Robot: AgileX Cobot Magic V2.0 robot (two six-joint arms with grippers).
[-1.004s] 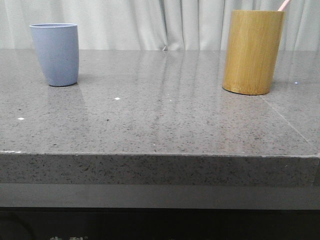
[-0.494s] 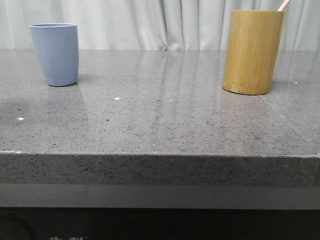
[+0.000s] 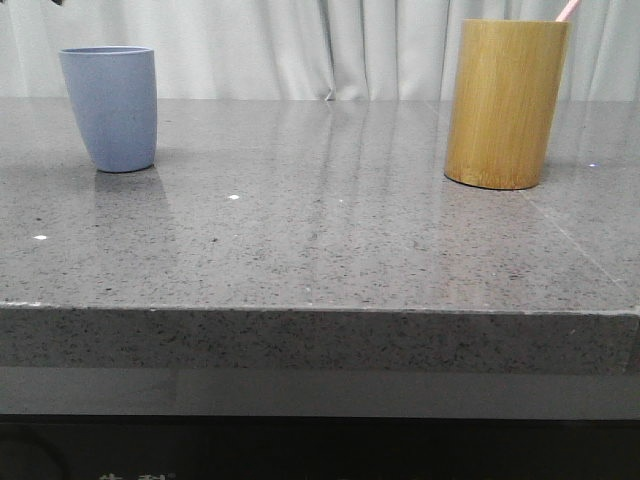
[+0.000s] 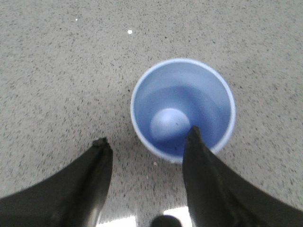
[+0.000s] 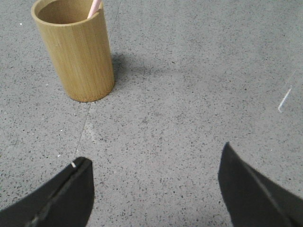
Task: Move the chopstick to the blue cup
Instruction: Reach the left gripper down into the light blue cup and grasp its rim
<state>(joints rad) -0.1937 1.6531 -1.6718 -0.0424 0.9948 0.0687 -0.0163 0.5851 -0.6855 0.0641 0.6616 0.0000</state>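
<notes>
While I scan the front view, two containers stand on the grey stone table [image 3: 330, 250]: one blue cup [image 3: 110, 108] at far left and one taller bamboo holder [image 3: 505, 104] at far right, well apart. One pink chopstick [image 3: 567, 10] sits in the holder, only its tip poking over the rim, leaning right. From my right wrist camera the same chopstick [image 5: 94, 7] leans against the inner wall of the holder [image 5: 78, 52]; how far down it goes I cannot tell.

My left wrist camera looks straight down into the blue cup [image 4: 182, 109]: nothing inside, just the round pale bottom. Cup upright, chopstick not in it.

Left gripper [image 4: 147, 142] hangs above the cup, pointing down, its two dark fingers [image 4: 90, 179] spread apart and holding nothing; one fingertip overlaps the cup's near rim in that view, the other sits over bare table beside it. Touching or not, I cannot tell.

Right gripper [image 5: 154, 161] hovers over bare table near the holder, aimed down at a slant, fingers [image 5: 66, 194] wide apart, nothing between them.

Count: one cup, one holder, one chopstick, two grippers
</notes>
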